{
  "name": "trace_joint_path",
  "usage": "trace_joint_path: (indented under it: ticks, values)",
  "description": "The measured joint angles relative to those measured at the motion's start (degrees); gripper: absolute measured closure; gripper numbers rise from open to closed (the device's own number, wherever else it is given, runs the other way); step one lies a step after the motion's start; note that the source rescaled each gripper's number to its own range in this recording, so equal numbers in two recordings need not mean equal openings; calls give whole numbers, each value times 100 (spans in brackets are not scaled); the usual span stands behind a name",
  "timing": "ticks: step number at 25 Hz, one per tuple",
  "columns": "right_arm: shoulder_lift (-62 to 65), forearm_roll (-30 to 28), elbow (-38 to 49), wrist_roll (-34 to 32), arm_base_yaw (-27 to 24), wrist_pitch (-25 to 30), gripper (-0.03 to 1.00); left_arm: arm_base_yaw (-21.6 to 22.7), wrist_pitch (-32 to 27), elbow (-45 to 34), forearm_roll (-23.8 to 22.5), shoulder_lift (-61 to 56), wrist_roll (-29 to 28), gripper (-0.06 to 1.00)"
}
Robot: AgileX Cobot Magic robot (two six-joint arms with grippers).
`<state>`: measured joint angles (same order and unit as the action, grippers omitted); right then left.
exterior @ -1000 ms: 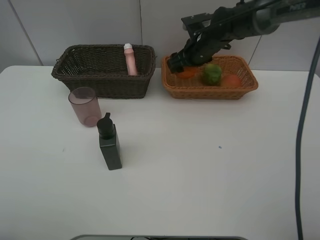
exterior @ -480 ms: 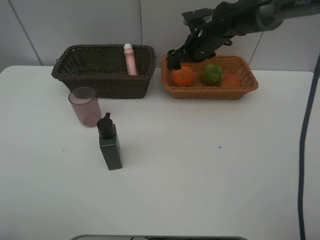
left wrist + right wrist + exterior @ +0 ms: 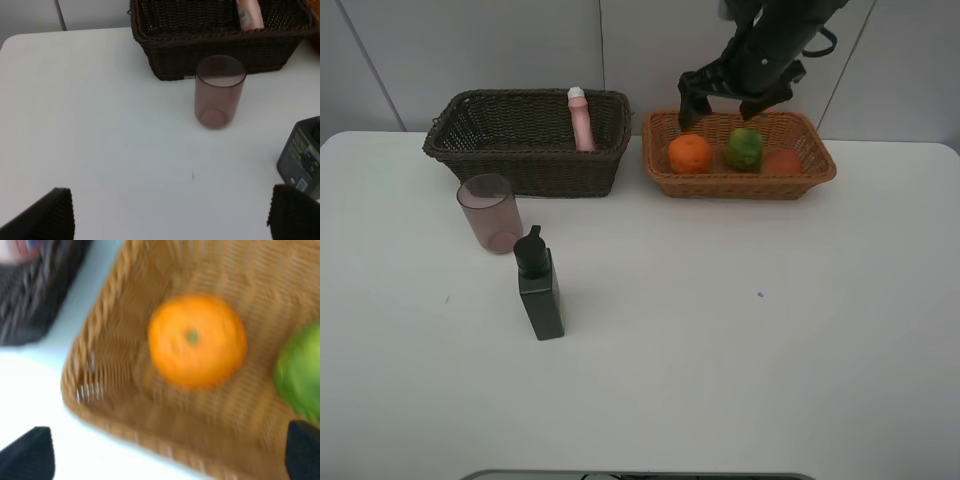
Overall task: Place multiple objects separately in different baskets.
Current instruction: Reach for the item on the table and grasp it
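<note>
**Baskets: fruit in the tan one, one bottle in the dark one, two items out on the table**

- Table (image 3: pixel 720 380): white. The front half and the whole right side are bare, so there is plenty of room there. Both baskets sit along the far edge, side by side.
- Dark brown basket (image 3: pixel 535 175): far left, the deeper of the two. Only a narrow strip of table separates it from the light tan basket (image 3: pixel 740 187) on the right; the rims are close but not touching.
- Right gripper (image 3: pixel 722 108): hangs above the tan basket near its back rim. Its fingers (image 3: pixel 25 455) are spread wide with nothing between them. The right wrist view is blurred, but it shows the tangerine below the gap, clear of both tips.
- Left gripper (image 3: pixel 170 215): out of the exterior high view. Its fingers (image 3: pixel 47 215) are wide apart and empty, over bare table in front of the cup.
- Pump bottle (image 3: pixel 540 290): dark, square and upright on the table. It is in front of the cup, near it but apart, with open table on its front and right.
- Pink bottle (image 3: pixel 581 120): inside the dark basket, standing against the back wall with its white cap above the rim.
- Cup (image 3: pixel 490 213): mauve, translucent and upright, just in front of the dark basket's front wall, towards its left end.
- Tan basket contents, left to right: tangerine (image 3: pixel 690 153), green fruit (image 3: pixel 744 148) and peach (image 3: pixel 782 162). The tangerine sits apart from the green fruit, near the left wall. The peach is tucked just beside the green fruit.
</note>
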<state>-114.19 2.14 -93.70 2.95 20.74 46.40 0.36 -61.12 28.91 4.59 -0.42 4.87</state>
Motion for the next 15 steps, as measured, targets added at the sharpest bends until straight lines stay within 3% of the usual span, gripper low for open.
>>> trace_joint_path:
  ticks: [4, 15]
  values:
    - [580, 0, 237, -61, -228, 786, 2, 0, 0, 0, 0, 0, 0, -6]
    - [3666, 105, 2879, -517, -1699, 1000, 2, 0, 0, 0, 0, 0, 0, -6]
